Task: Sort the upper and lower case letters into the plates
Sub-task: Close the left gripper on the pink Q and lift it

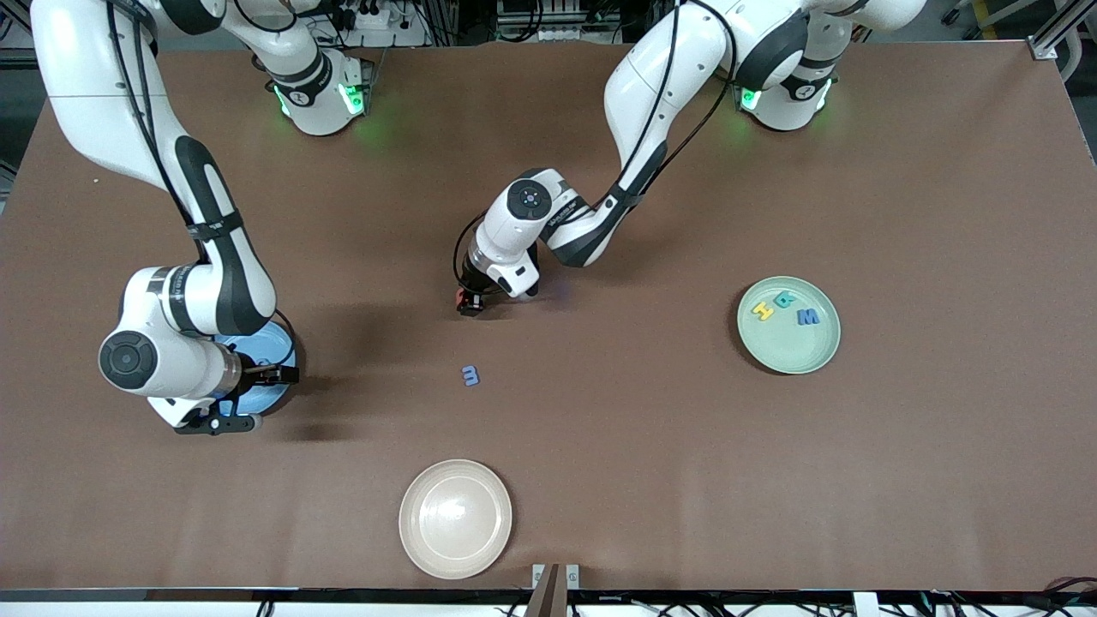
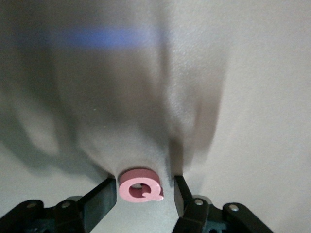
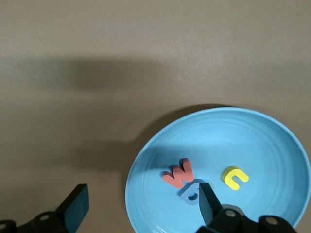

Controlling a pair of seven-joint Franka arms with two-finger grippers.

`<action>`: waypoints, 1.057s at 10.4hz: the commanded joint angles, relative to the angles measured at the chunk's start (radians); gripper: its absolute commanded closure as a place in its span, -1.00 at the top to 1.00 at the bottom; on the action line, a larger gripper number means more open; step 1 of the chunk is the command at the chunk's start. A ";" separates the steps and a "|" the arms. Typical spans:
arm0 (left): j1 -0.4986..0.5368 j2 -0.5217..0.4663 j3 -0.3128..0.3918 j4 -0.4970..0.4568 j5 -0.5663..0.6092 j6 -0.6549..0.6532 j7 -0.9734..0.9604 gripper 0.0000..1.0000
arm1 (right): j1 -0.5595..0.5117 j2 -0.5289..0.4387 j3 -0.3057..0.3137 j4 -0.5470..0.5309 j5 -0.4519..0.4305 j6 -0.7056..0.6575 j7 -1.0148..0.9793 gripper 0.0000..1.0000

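1. The left gripper (image 2: 145,200) is down at the brown bench (image 1: 771,480) near its middle, its two black fingers (image 2: 99,201) set on either side of a small pink-red flat toy letter Q (image 2: 141,185). The letter lies flat on the bench with a thin gap visible at each side, so the grip looks about to clamp rather than already clenched; I cannot tell for sure whether the pads touch it.
2. Q is a capital, so it likely belongs with the pale mint green round plate (image 1: 788,356), which lies toward the left arm's end of the bench from the Q and already carries a yellow H (image 1: 762,310), a teal R (image 1: 784,300) and a blue M (image 1: 807,317).
3. A small blue lowercase m (image 1: 470,375) lies alone on the bench, nearer to the front camera than the Q, still unsorted.
4. The right gripper (image 3: 141,206) hangs over the blue round plate (image 3: 272,145) with its fingers spread wide and empty; this arm waits. That plate, toward the right arm's end of the bench from the Q, holds a red w (image 3: 179,174), a blue letter (image 3: 192,192) partly hidden by a finger, and a yellow u (image 3: 235,177), the lowercase set.
5. A cream-beige round plate (image 1: 455,518) sits empty, nearer to the front camera than the m, and looks to have no part in the sorting.
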 commanded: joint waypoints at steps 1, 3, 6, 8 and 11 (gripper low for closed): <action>0.003 0.019 0.007 0.011 -0.030 0.005 0.042 0.14 | 0.001 -0.015 0.009 -0.002 0.000 -0.007 0.005 1.00; 0.000 0.027 0.007 0.011 -0.030 0.005 0.042 -0.02 | 0.001 -0.015 0.012 0.006 0.000 -0.008 0.005 1.00; -0.001 0.030 0.007 0.011 -0.032 0.005 0.042 -0.36 | 0.001 -0.025 0.012 0.011 0.001 -0.008 0.004 1.00; -0.001 0.030 0.007 0.011 -0.033 0.005 0.042 -0.61 | 0.001 -0.031 0.012 0.012 0.001 -0.016 0.004 1.00; 0.005 0.013 0.007 0.013 -0.032 -0.001 0.042 -0.68 | -0.001 -0.032 0.012 0.018 0.001 -0.022 0.004 1.00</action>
